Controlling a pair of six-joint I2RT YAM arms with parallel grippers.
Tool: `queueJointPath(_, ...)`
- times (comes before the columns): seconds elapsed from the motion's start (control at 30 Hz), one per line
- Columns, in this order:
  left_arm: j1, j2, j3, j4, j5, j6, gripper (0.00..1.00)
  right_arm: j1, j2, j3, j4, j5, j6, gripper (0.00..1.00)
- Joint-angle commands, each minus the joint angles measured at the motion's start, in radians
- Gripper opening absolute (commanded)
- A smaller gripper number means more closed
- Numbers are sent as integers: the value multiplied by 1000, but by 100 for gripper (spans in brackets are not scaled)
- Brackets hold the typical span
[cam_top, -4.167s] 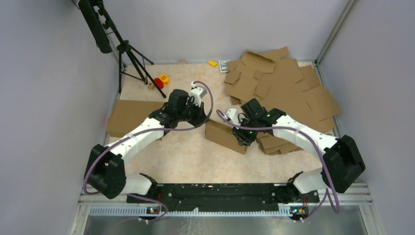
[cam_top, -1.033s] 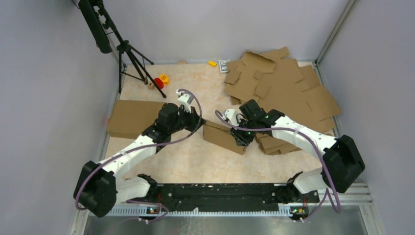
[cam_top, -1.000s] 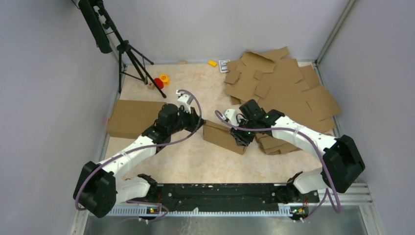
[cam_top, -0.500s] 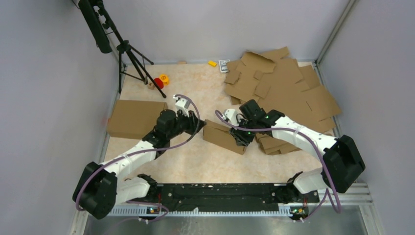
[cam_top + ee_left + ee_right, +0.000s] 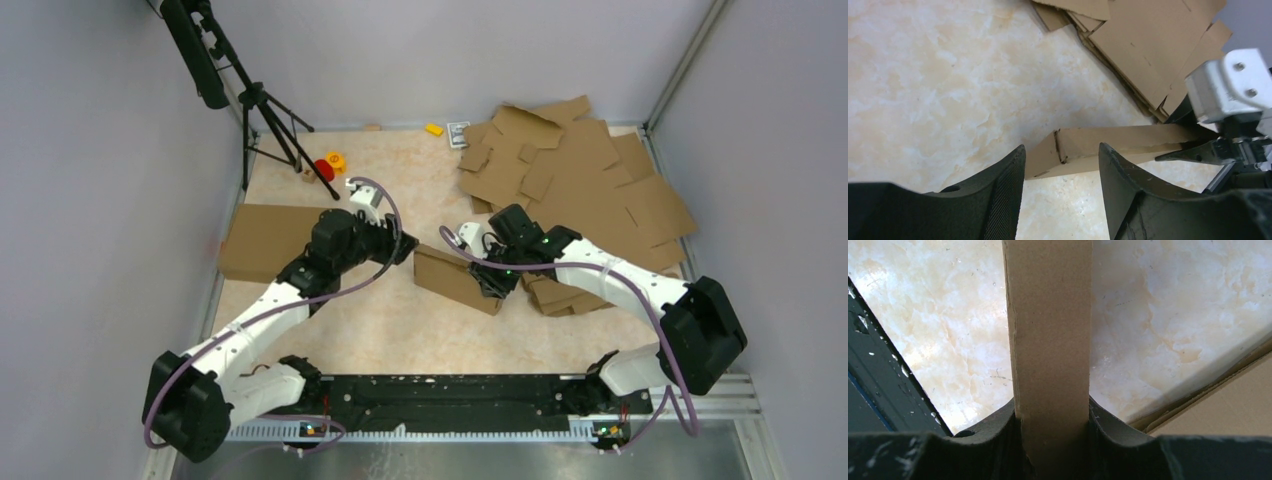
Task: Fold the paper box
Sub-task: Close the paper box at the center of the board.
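Marbled tabletop [image 5: 380, 320] carries a flat brown carton [image 5: 265, 240] at your far left. Next comes your left gripper [image 5: 400, 245], fingers spread and empty. The paper box [image 5: 455, 280] lies just ahead of it, long axis running rightward to your right gripper [image 5: 492, 283], which is pinching the box's right end. Spare blanks [image 5: 580, 170] are heaped beyond. The near end is your left arm's to take.

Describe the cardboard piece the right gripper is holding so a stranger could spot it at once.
Start at the marbled beige table and find the heap of flat cardboard blanks at its far right. Just left of that heap, mid-table, lies the paper box, pinched at its right end by the right gripper. Unlike the blanks, it is folded up rather than lying flat.
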State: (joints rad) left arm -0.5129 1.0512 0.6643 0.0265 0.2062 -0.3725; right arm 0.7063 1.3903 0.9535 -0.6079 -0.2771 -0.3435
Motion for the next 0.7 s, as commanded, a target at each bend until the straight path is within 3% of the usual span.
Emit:
queueJointPath(0.0, 8, 44, 70, -9, 39, -15, 57, 7, -1, -27, 36, 19, 1, 14)
queueJointPath(0.1, 11, 99, 67, 5, 41, -19, 53, 7, -2, -28, 34, 18, 2, 14)
queueJointPath(0.23, 10, 140, 23, 21, 26, -18, 39, 7, -5, -29, 31, 14, 1, 14)
queueJointPath(0.43, 9, 146, -121, 145, 97, -75, 38, 7, -8, -30, 29, 16, 1, 14)
queueJointPath(0.67, 9, 188, -178, 199, 87, -80, 39, 7, -11, -35, 41, 27, -3, 14)
